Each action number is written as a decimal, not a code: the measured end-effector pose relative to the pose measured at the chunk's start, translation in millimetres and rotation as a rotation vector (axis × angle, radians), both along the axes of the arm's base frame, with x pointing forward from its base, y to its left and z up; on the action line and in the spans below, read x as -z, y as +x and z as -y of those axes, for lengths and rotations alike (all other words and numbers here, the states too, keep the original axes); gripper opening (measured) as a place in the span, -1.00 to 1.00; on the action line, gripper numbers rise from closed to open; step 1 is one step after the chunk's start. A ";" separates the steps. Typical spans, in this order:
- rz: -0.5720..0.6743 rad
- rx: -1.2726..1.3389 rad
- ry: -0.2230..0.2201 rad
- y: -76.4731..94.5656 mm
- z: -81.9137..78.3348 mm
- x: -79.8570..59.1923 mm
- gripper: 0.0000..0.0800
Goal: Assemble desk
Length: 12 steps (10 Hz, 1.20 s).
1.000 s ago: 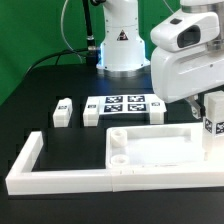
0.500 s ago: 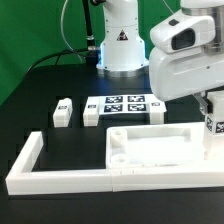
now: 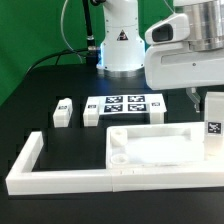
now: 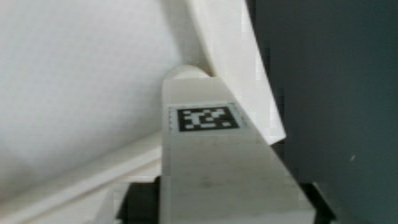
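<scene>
The white desk top (image 3: 150, 146), a tray with a raised rim, lies on the black table. One white tagged leg (image 3: 213, 124) stands upright at its corner on the exterior view's right. My gripper (image 3: 208, 100) is over that leg, and its far finger is cut off by the picture edge. In the wrist view the leg (image 4: 214, 125) fills the space between the dark fingers (image 4: 146, 200), which press on both its sides, so my gripper (image 4: 222, 205) is shut on it. The tray rim (image 4: 222, 50) lies beyond. Three loose legs (image 3: 64, 112) (image 3: 92, 112) lie behind the tray.
The marker board (image 3: 125, 103) lies behind the tray. Long white frame bars (image 3: 60, 178) run along the front and the exterior view's left (image 3: 28, 152). The robot base (image 3: 120, 45) stands at the back.
The hand has turned about its wrist, its camera housing swinging toward the exterior view's left. The leg stays at the same corner, more of it showing.
</scene>
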State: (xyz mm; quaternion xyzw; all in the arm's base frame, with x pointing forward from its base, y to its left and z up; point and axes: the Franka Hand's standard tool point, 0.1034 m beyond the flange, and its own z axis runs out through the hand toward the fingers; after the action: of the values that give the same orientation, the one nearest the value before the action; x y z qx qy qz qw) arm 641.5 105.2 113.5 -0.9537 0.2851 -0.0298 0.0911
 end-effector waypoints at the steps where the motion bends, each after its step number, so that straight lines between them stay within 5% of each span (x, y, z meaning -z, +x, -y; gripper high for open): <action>1: -0.008 0.172 0.029 -0.6 2.0 0.6 -0.25; 6: -0.066 0.490 0.083 -1.0 2.9 0.7 -0.25; 7: -0.062 0.418 0.069 -2.3 1.8 1.2 -0.14; 8: -0.068 0.242 0.040 -5.9 -0.6 0.9 0.28; 9: -0.054 0.003 0.020 -4.0 -0.2 0.0 0.28; 10: -0.071 -0.174 0.005 -4.3 -3.2 -1.6 0.55; 12: -0.050 -0.289 -0.001 -7.0 -11.9 -2.6 0.60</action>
State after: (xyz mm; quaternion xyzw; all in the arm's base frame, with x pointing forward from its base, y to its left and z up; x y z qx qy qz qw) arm 634.4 117.2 116.0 -0.9853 0.1470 0.0072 0.0868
